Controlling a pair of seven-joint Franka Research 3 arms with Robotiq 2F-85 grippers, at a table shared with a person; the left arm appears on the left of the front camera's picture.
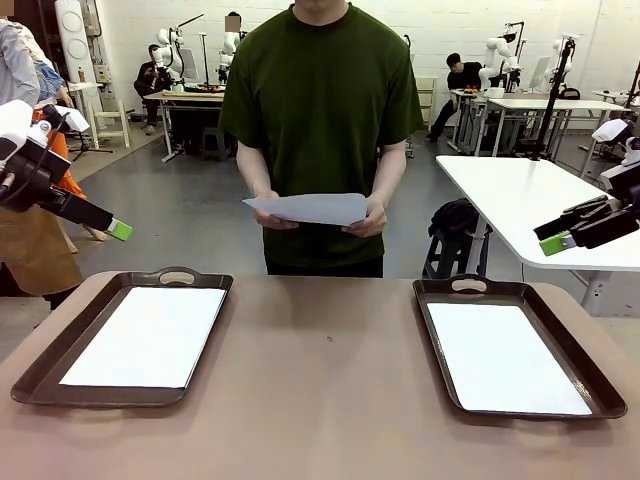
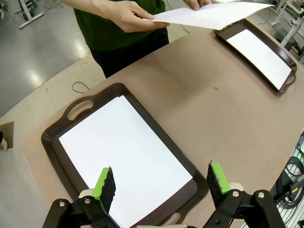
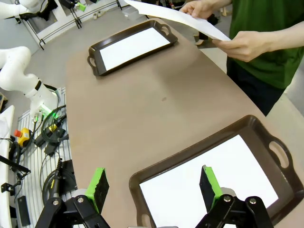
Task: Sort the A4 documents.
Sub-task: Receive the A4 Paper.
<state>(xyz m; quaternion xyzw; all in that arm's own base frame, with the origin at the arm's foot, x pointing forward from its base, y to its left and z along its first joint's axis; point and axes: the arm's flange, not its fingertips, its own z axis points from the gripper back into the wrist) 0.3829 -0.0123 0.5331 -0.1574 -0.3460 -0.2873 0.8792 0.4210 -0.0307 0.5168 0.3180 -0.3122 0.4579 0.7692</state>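
A person in a green shirt stands at the far side and holds a white A4 document (image 1: 312,208) (image 2: 211,14) (image 3: 178,18) in both hands above the table's far edge. Another sheet (image 1: 148,336) (image 2: 126,154) lies in the left dark brown tray (image 1: 70,345) (image 2: 52,137). A third sheet (image 1: 503,357) (image 3: 209,178) lies in the right tray (image 1: 585,360) (image 3: 190,149). My left gripper (image 1: 112,230) (image 2: 160,184) hangs open high above the left tray, holding nothing. My right gripper (image 1: 555,240) (image 3: 153,183) hangs open high above the right tray, also holding nothing.
The brown table (image 1: 320,400) stretches bare between the two trays. A white table (image 1: 530,200) and a black bag (image 1: 455,220) stand behind at the right. Cables and a robot base (image 3: 42,118) sit beside the table's near edge.
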